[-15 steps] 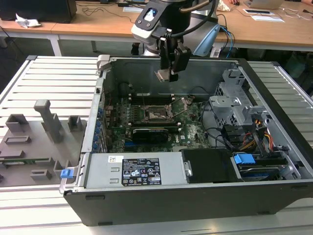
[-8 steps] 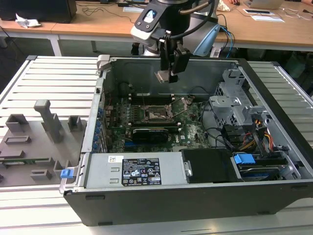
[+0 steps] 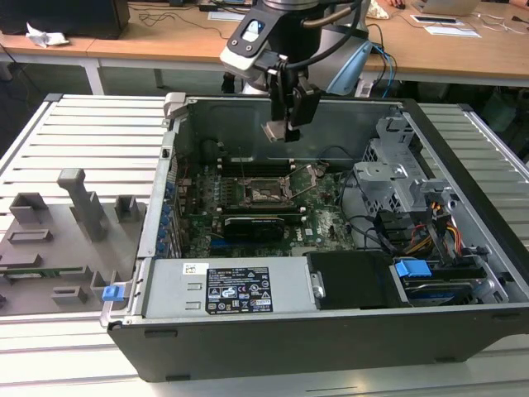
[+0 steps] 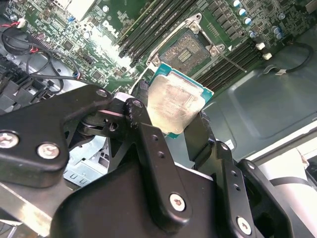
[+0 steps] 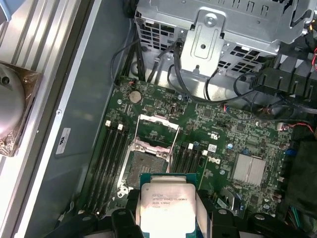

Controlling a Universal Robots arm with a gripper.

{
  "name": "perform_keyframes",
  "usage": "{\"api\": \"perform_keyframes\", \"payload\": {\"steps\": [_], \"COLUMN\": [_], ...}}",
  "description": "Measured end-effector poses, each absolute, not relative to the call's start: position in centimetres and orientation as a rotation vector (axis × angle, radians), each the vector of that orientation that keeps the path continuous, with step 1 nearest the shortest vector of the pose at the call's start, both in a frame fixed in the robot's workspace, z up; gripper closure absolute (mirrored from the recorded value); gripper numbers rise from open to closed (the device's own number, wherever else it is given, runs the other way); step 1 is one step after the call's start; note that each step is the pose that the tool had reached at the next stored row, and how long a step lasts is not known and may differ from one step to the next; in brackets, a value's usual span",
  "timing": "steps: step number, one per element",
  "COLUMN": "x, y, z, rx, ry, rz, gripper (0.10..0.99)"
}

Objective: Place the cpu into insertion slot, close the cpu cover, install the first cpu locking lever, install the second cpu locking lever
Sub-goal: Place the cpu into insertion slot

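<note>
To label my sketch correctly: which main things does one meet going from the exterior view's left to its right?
Grey holder fixture → cpu held in the gripper above the motherboard → metal drive cage.
</note>
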State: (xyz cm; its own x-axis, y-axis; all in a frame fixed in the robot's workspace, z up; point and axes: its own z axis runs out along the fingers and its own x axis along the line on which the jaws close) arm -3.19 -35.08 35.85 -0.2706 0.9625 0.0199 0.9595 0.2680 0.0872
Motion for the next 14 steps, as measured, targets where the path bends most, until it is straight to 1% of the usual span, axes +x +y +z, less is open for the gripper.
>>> {"api": "perform_keyframes", "payload": {"steps": [14], "x": [-3.22], "y": [-35.08], "z": [35.42], "rx": [1.893], "ry": [2.457], "rz": [0.126], "gripper": [0.553]}}
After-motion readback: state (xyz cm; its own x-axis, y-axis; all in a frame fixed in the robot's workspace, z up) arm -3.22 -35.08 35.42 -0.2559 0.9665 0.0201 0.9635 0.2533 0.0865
